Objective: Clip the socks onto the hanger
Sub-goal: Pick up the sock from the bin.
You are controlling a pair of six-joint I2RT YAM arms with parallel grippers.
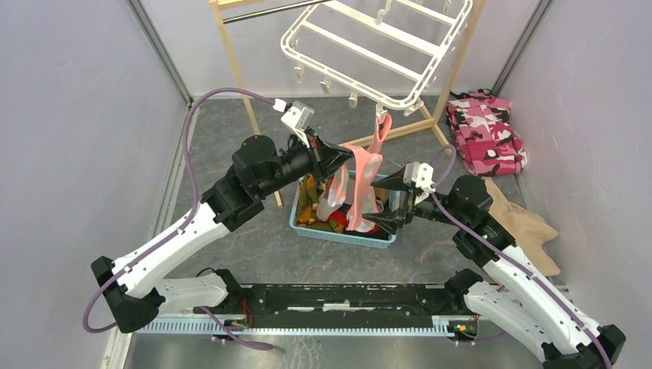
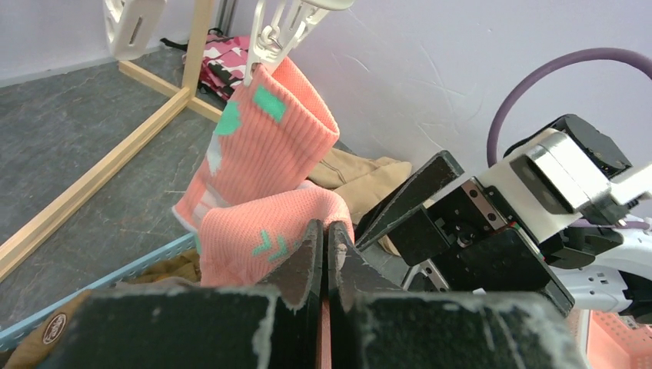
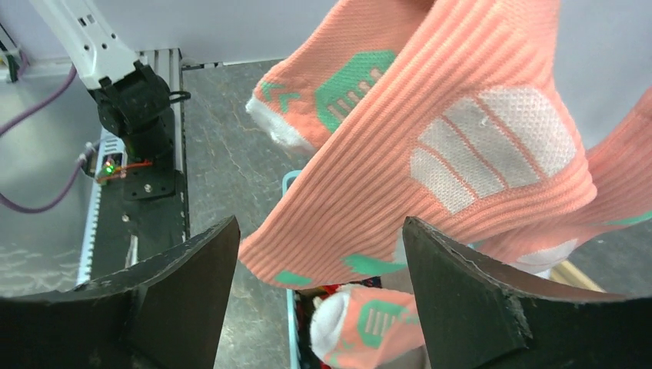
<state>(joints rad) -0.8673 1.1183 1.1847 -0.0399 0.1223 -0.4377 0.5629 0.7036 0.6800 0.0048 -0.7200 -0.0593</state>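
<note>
The left gripper (image 2: pixel 327 231) is pinching a fold of soft salmon-pink ribbed sock with teal and white patches (image 2: pixel 261 231), its fingers closed tight on the cloth. Above it, a small white clip (image 2: pixel 269 34) on the large white plastic rectangular hanger (image 1: pixel 369 48) is gripping a pink cuff (image 2: pixel 296 100) (same sock or its twin, I cannot tell). The right gripper (image 3: pixel 319 231) is gaping wide, with the pink knit hanging just past its fingers. Underneath, a light blue plastic basket (image 1: pixel 346 236) is holding more socks.
</note>
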